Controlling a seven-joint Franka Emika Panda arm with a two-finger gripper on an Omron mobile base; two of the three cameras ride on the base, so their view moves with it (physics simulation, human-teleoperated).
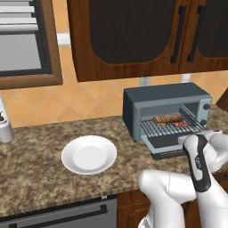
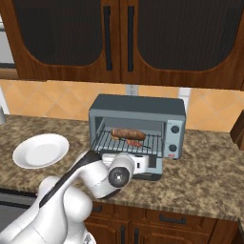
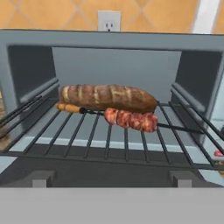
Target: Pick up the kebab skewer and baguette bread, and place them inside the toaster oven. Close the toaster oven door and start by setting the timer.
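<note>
Left base view: arm [image 1: 198,164] rose from the lower right and reached forward, wrist over the dropped-down door [image 1: 167,143] of the oven [image 1: 167,111]. Hand itself was hidden behind the wrist here. Baguette [image 1: 168,118] lay on the wire rack [image 1: 171,128] inside, skewer [image 1: 180,125] just in front of it toward the right. White plate [image 1: 89,154] sat bare on the counter [image 1: 35,169] left of the oven, well apart from it. White canister [image 1: 5,127] at the counter's left edge.

Right base view: arm came from the lower left, elbow bent, hand [image 2: 143,163] level and pointing at the oven's mouth, over the open door. Fingers couldn't be made out; jaws stood spread wide, holding nothing. Knobs [image 2: 174,138] showed on the oven's right front. Baguette and skewer on the rack, plate near the counter's left edge.

Hand view: looked straight into the oven cavity. Baguette lay crosswise mid-rack; skewer touching its front side, orange tip to the left, meat chunks right of centre, stick running on to the right. Wall outlet [image 3: 108,20] above the oven on the tiled backsplash.
</note>
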